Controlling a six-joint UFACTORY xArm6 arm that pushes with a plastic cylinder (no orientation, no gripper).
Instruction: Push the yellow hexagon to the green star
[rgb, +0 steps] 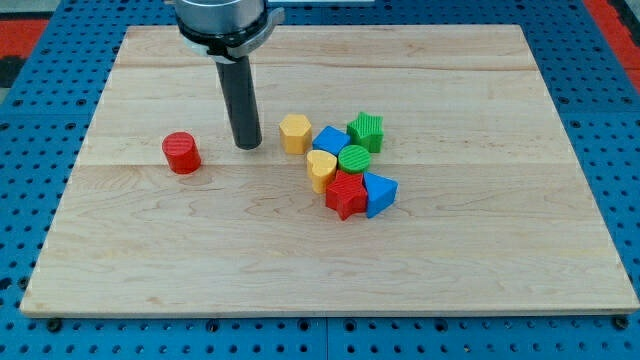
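The yellow hexagon (295, 132) sits near the board's middle, at the left end of a cluster of blocks. The green star (366, 130) is at the cluster's upper right, with a blue block (331, 140) between it and the hexagon. My tip (247, 146) rests on the board just left of the yellow hexagon, a small gap apart from it.
The cluster also holds a yellow heart (321, 169), a green cylinder (354, 159), a red star (347, 193) and a second blue block (379, 193). A red cylinder (182, 152) stands alone to the left of my tip. The wooden board (480, 250) lies on a blue pegboard.
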